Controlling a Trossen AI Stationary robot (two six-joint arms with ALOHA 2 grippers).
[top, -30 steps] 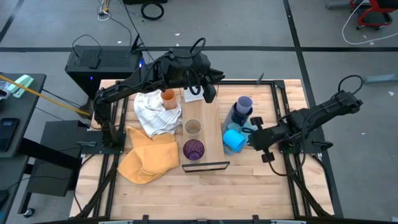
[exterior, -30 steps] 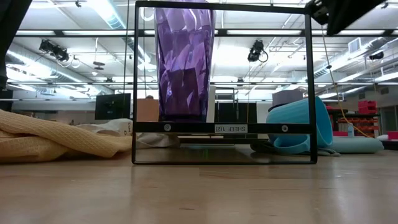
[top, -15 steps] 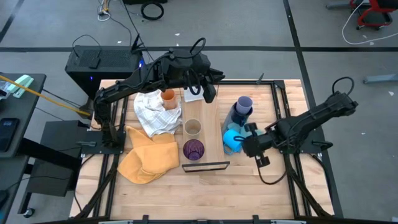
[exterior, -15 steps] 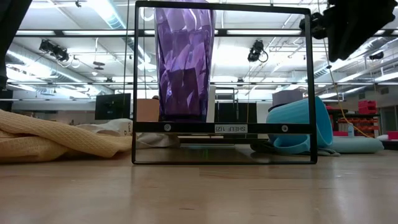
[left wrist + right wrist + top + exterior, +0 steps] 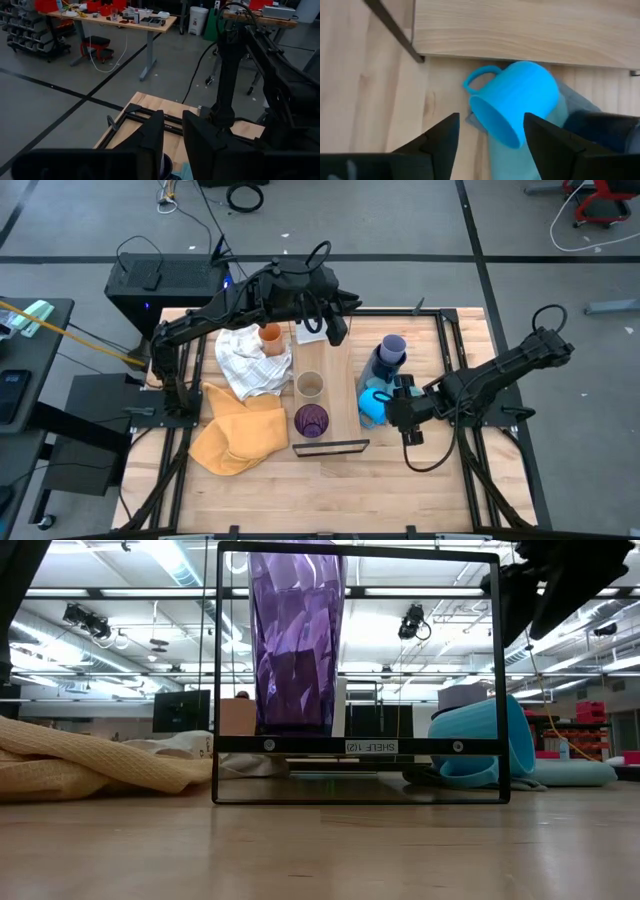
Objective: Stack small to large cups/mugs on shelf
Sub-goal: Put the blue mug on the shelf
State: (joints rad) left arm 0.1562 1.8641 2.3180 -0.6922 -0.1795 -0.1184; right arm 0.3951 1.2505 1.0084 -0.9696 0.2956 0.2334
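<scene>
A wooden tabletop (image 5: 330,480) is seen from above, with a long, narrow light wooden shelf (image 5: 342,385) lying along its middle and ending at the near end in a thin black metal frame (image 5: 330,446).

Two vessels are stood on the shelf: a dark purple tumbler (image 5: 311,420) just behind the frame and a tan cup (image 5: 310,385) just beyond it. In the low view the tumbler (image 5: 295,640) is seen upright inside the frame (image 5: 357,745).

To the left of the shelf a white cloth (image 5: 245,360) is heaped, with an orange cup (image 5: 270,335) resting at its far right edge. A yellow cloth (image 5: 235,435) is spread nearer, touching the white one.

To the right of the shelf a light blue mug (image 5: 372,404) is lying on its side on a blue cloth (image 5: 512,155), just beside the shelf's edge. Beyond it a lavender cup (image 5: 392,346) is set on top of a navy mug (image 5: 378,367).

The right gripper (image 5: 393,411) is held above the light blue mug. In the right wrist view its fingers (image 5: 442,137) are spread wide apart above the mug's open end; nothing is gripped.

The left gripper (image 5: 337,330) is held above the far end of the shelf. In the left wrist view its fingers (image 5: 152,137) are seen slightly parted, with nothing between them.
</scene>
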